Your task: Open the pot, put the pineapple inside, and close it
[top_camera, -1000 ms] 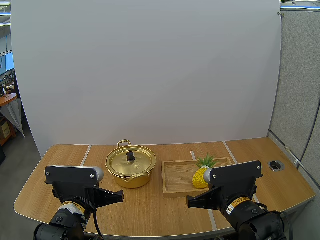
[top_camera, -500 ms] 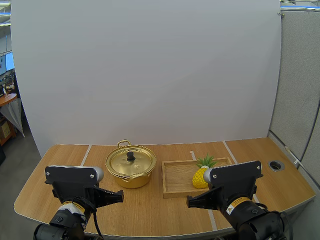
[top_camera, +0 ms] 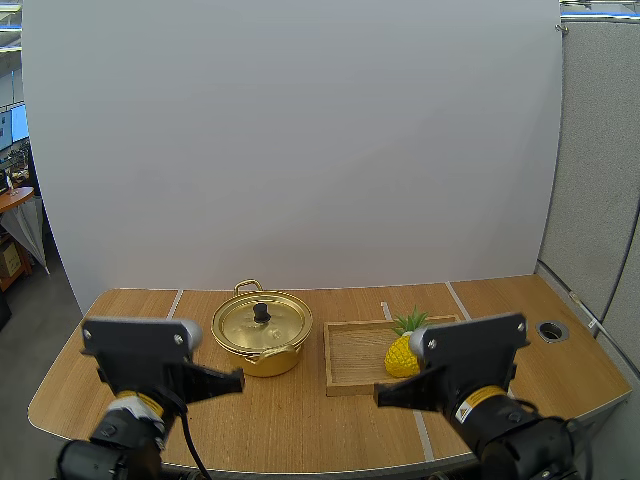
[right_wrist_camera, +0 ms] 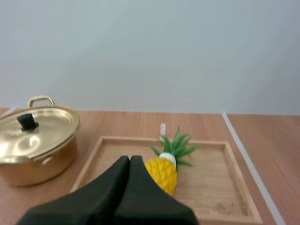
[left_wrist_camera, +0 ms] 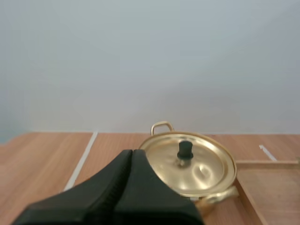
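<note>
Facing the round gold metal pot (top_camera: 265, 360), lid on, my left gripper (left_wrist_camera: 132, 153) is closed empty, the lid's black knob (left_wrist_camera: 184, 150) ahead, slightly right; my right gripper (right_wrist_camera: 130, 160), also closed empty, points at the yellow pineapple (right_wrist_camera: 161, 174) in the shallow wooden tray (right_wrist_camera: 211, 180), crown away

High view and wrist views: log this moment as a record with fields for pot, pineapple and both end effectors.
container: round golden metal pot on the wooden table, left of the shallow wooden tray
cover: golden lid with black knob, on the pot
fruit: yellow pineapple with green leaves, in the tray
left end effector: shut, empty, short of the pot
right end effector: shut, empty, short of the pineapple
</note>
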